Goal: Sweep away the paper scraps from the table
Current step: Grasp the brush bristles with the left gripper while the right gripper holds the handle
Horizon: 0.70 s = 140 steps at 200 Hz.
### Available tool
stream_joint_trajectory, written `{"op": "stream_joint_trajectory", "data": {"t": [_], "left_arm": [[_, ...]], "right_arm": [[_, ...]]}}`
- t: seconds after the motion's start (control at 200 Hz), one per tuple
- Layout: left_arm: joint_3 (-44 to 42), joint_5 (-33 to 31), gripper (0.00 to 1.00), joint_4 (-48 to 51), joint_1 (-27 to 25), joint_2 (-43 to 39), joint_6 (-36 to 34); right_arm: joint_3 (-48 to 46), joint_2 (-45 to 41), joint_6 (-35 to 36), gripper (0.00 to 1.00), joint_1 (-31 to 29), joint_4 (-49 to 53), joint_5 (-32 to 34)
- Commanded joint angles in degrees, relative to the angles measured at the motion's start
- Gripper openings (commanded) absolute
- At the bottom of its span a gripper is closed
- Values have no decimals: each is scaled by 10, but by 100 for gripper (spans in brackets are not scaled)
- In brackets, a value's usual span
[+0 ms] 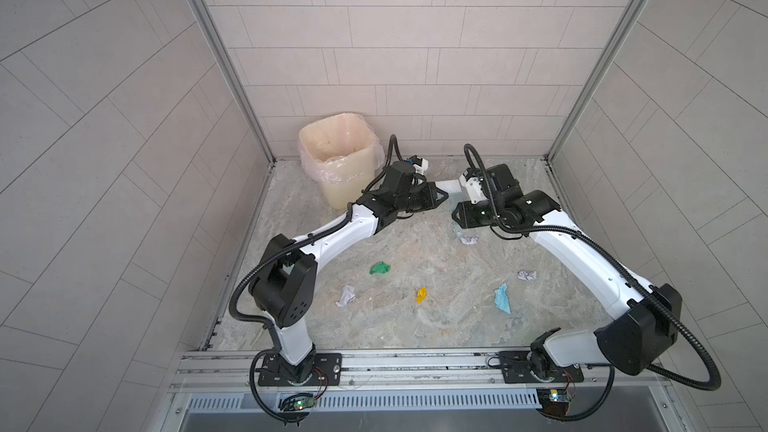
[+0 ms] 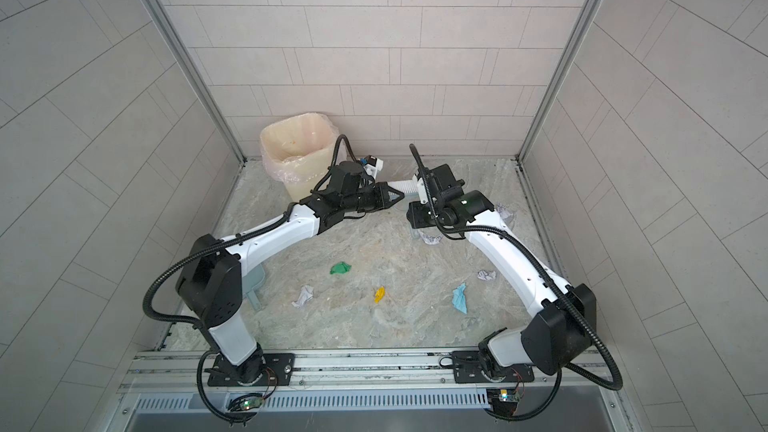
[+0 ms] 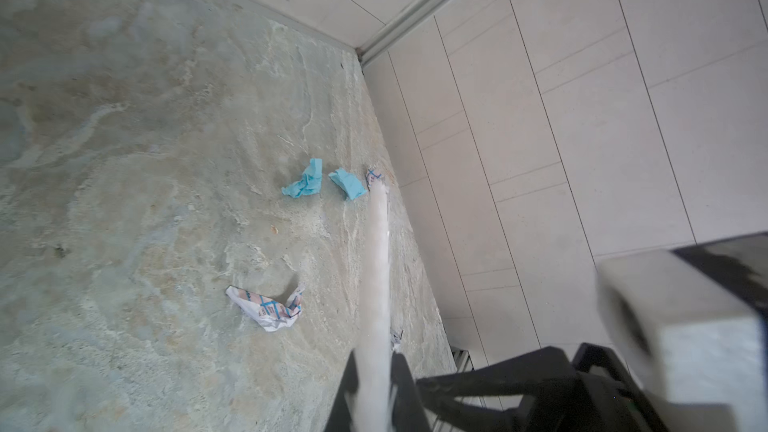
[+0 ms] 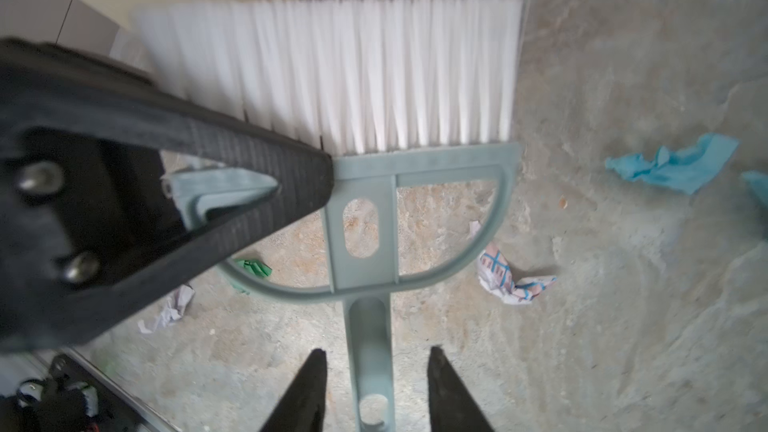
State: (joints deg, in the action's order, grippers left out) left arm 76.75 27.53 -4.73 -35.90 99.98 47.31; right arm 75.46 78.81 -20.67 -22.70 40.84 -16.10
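In both top views the beige-grey marbled stone bench (image 1: 415, 326) (image 2: 374, 326) carries the crumpled paper scraps (image 1: 380, 268). A green wad, a yellow wad (image 1: 421, 295), a light blue wad (image 1: 503, 299) and a white scribbled wad (image 1: 345, 295) lie around its middle, well apart from one another. A beige plastic bin lined with a clear bag (image 1: 349, 189) stands in the far left corner. Just right of it the two arms meet at a pale blue plastic hand brush with white bristles (image 1: 451, 188) (image 2: 405, 189). In a top view, a pale blue plastic dustpan (image 2: 257, 284) shows partly under the left arm.

In the left wrist view the brush (image 3: 376, 263) is seen edge-on as a blurred white strip running out from the left jaws, which are closed on it. Two light blue scraps (image 3: 305, 180) lie just beside each other on the bench near the wall. A white scrap with blue and red scribbles (image 3: 266, 309) lies apart from them.

In the right wrist view the left jaws pinch one corner of the brush head (image 4: 365, 218), just below the bristles. The right jaws stand apart, with a fingertip (image 4: 309, 388) on either side of the handle (image 4: 370, 359) and a gap on each side, so they hold nothing. A green scrap (image 4: 253, 268), a plain white one (image 4: 170, 311), a scribbled one (image 4: 511, 280) and a light blue one (image 4: 673, 168) lie on the bench around the brush. The bristles do not touch the bench.
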Motion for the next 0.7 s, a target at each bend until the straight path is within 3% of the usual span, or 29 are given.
{"op": "stream_joint_trajectory", "data": {"t": [0.0,0.1,0.245,0.525,0.696], "left_arm": [[-38,-33,0,-86,25,-47,56],[-81,-56,0,-161,38,-79,92],[-106,-84,0,-237,43,-104,138],[-112,-116,0,-391,43,-82,253],[-91,-117,0,-433,41,-61,288]], "right_arm": [[-35,-52,-41,58,45,-66,-70],[-85,-86,-97,71,82,-154,-152],[-135,-105,-188,78,102,-283,-235],[-163,-91,-368,84,112,-528,-284],[-138,-66,-410,84,111,-584,-288]]}}
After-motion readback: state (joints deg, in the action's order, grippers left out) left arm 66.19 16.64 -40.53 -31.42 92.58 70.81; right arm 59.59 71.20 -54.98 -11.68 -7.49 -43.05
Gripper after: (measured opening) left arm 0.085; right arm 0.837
